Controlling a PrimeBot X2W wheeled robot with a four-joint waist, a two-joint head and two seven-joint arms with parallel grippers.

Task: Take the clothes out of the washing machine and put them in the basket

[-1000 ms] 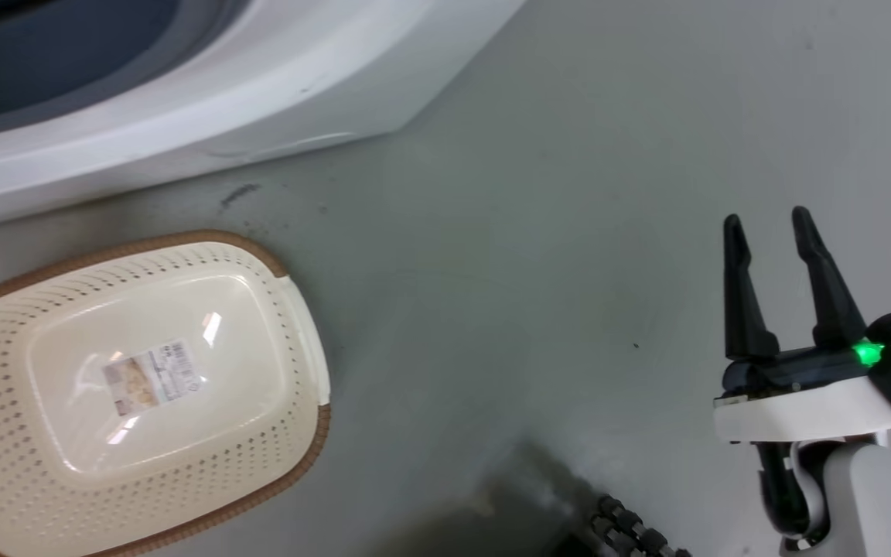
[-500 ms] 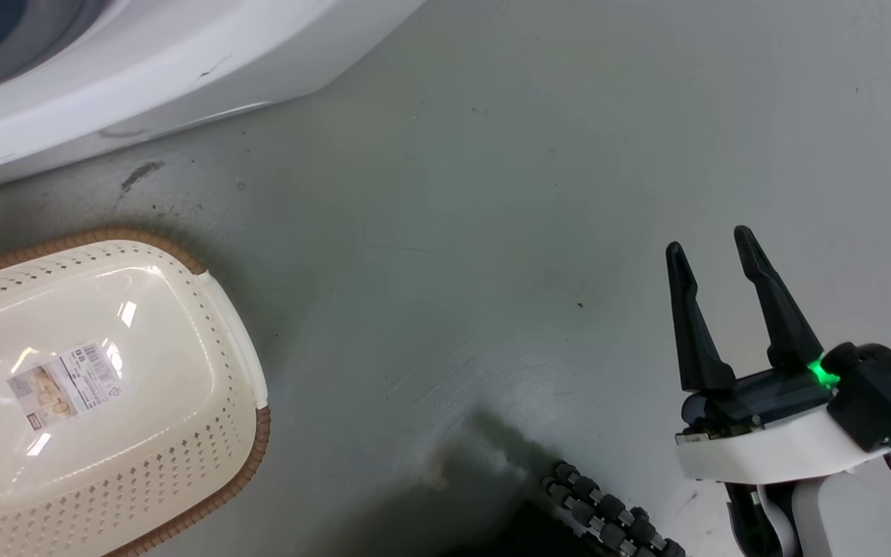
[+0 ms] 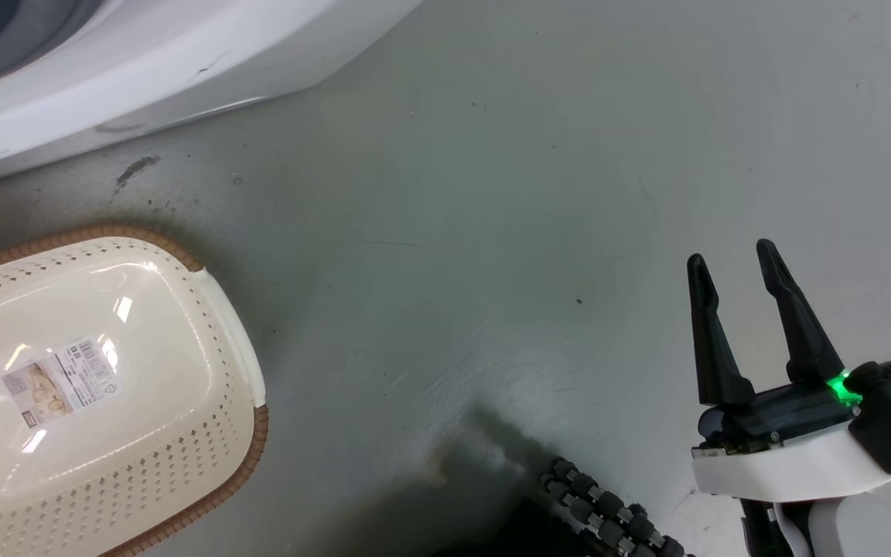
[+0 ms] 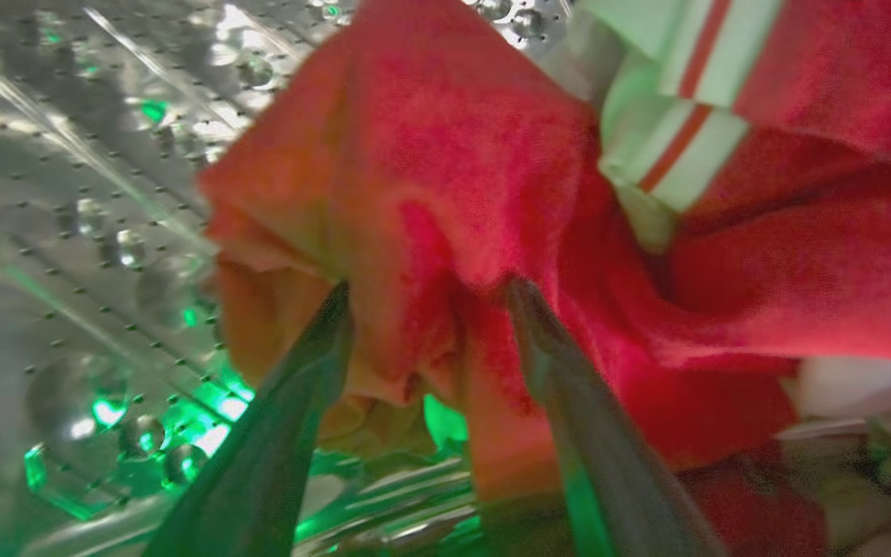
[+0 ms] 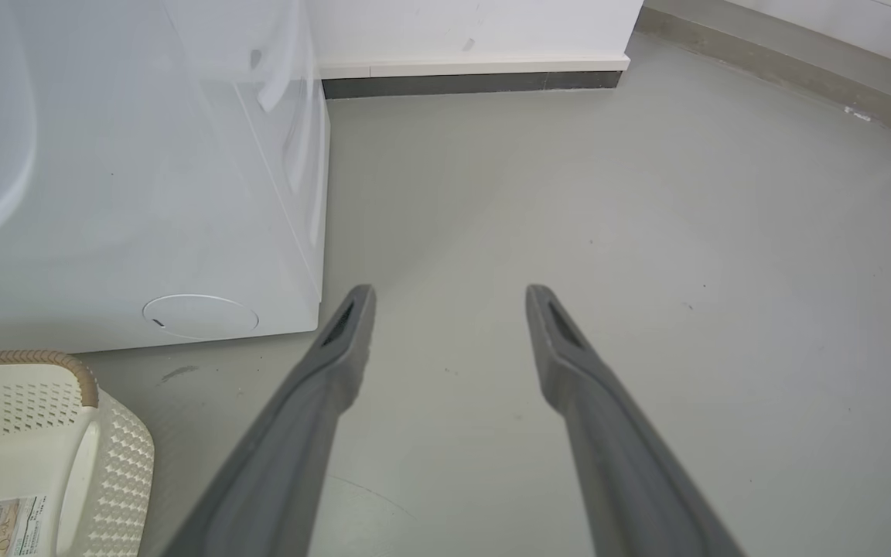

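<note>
The clothes (image 4: 453, 155) lie inside the washing machine (image 3: 144, 70), bunched against its shiny perforated drum (image 4: 66, 193). They show as a heap of bright red cloth, with a white band crossed by thin red stripes (image 4: 677, 139) folded in at the far side of the heap. The left gripper (image 4: 428, 288) is in the drum with them. Its two dark fingers stand spread apart, not clenched, and a hanging fold of the red cloth sits in the gap between them. The close view is blurred and washed with green light, so whether the fingers press the fold or merely flank it is hard to say.

The basket (image 3: 221, 480) stands on the grey floor (image 3: 492, 232) just in front of the washing machine's base, near its lower panel and not touching it. No cloth lies in it, and a printed label (image 3: 59, 381) is stuck to its glossy bottom.

The right gripper (image 3: 732, 253) hangs above the floor, well out from the washing machine's front corner and on the far side of that corner from the basket. Its jaws are released, wide open, with bare floor between the fingertips and a green lamp (image 3: 840, 383) lit at the base of one finger. A black ribbed wheel of the robot's base stands on the floor near it
</note>
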